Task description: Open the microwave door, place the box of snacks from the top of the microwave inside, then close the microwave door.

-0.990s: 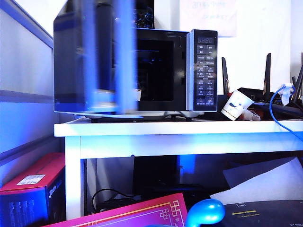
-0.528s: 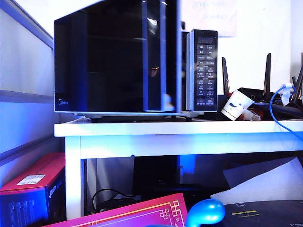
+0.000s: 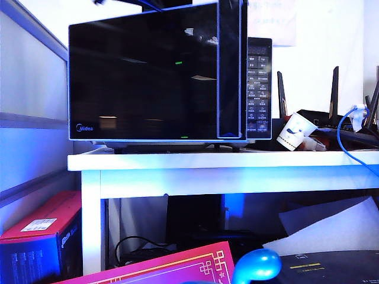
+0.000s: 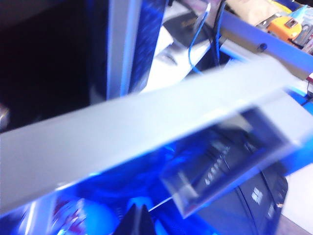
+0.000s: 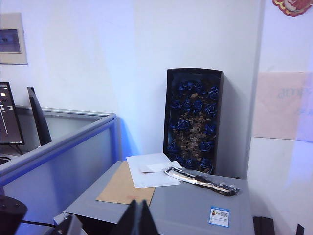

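The microwave (image 3: 259, 89) stands on a white table (image 3: 225, 160). Its glossy black microwave door (image 3: 142, 77) is swung almost shut, and the handle edge (image 3: 230, 71) overlaps the left of the button panel. The box of snacks is out of view. My left gripper (image 4: 138, 223) is shut and empty in a blurred wrist view, high by the microwave top, with the dark microwave front (image 4: 44, 58) beyond it. My right gripper (image 5: 138, 220) is shut and empty, held above the grey microwave top (image 5: 195, 205). Neither gripper shows clearly in the exterior view.
On the microwave top lie papers (image 5: 151, 174), a brown envelope (image 5: 127, 188) and a dark packet (image 5: 200, 181). A dark container of blue pieces (image 5: 193, 120) leans on the wall. A paper cup (image 3: 296, 131), router antennas (image 3: 334, 89) and a blue cable (image 3: 343, 139) sit right of the microwave.
The door has swung from wide open, with the cavity showing, to nearly shut across the front. The cup and router have not moved.
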Tool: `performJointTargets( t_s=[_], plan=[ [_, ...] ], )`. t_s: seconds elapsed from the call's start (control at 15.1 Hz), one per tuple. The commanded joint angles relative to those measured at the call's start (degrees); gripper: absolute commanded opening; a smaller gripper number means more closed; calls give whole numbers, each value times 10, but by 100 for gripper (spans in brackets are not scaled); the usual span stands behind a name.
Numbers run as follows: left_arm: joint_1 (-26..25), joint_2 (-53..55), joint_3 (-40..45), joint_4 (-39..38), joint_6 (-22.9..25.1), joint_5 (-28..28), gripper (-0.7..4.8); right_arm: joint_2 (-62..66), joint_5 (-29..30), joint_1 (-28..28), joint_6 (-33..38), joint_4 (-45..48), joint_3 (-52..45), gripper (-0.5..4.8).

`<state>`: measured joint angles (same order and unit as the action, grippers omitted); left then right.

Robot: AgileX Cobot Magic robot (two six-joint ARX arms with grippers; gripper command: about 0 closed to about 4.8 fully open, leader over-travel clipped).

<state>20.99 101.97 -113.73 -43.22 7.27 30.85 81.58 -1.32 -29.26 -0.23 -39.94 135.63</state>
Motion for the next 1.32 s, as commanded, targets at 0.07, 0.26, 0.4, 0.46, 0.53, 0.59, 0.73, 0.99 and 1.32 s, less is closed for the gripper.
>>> performJointTargets(
  t_s=[0.07,0.26,0.4,0.46,0.53,0.59,0.73,0.99,1.32],
  plan=[
    [19,21,-2,74,2,-17,-6,-3,2,0,2,12,2,-6],
    [49,50,-2,145,-4,-94,-6,-3,2,0,2,12,2,-6],
    [60,70,-2,203,-4,-146,-6,-3,2,0,2,12,2,-5],
    [61,78,-2,230,-4,-172,-6,-3,2,0,2,12,2,-6],
    [66,85,-2,255,-4,-208,-6,-3,2,0,2,11,2,-5],
    [68,90,-2,275,-4,-243,-6,-4,1,0,2,11,2,-6],
    [68,101,-2,314,-2,-268,-6,-5,2,0,2,10,2,-5],
    [68,118,-2,335,-2,-299,-6,-8,2,0,2,10,2,-5],
    [68,133,-2,350,-2,-428,-6,-10,1,0,2,9,2,-6]
  ],
)
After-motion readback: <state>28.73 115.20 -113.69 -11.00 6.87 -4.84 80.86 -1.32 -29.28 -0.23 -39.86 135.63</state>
